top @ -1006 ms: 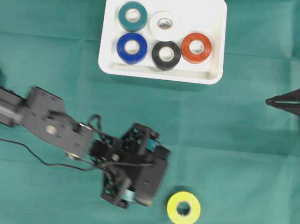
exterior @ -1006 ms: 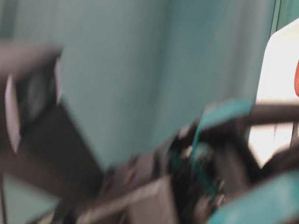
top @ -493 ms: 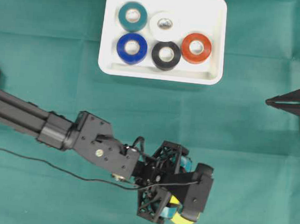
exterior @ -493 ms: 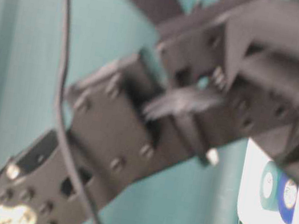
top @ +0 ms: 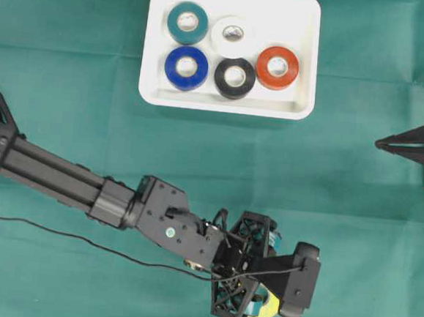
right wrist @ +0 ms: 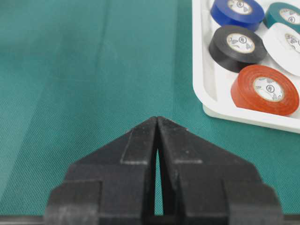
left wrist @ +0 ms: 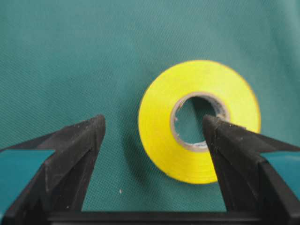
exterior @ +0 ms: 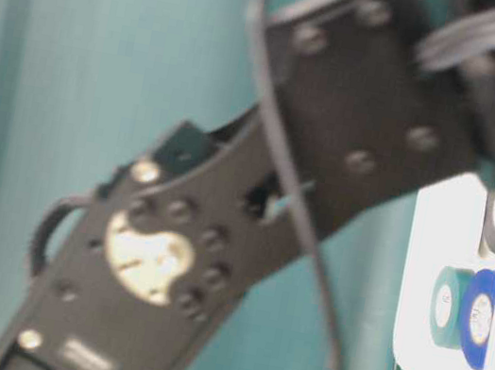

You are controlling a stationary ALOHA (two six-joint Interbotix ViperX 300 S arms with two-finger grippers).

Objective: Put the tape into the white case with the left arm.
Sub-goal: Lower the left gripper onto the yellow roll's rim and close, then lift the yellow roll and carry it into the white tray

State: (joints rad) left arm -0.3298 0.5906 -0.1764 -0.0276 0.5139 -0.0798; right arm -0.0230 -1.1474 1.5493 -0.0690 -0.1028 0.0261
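Near the front edge of the green cloth [top: 69, 103], the left gripper [left wrist: 152, 136] hangs with fingers spread wide around the yellow tape [left wrist: 199, 121] (one tip sits over the roll's core hole), which lies flat. Farther off, at the right edge, the right gripper [right wrist: 157, 123] is pressed together. At the far edge, the white case [top: 308, 56] holds five rolls.

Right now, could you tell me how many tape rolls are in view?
6: teal, white, blue, black and red in the white case; yellow between the left gripper fingers.
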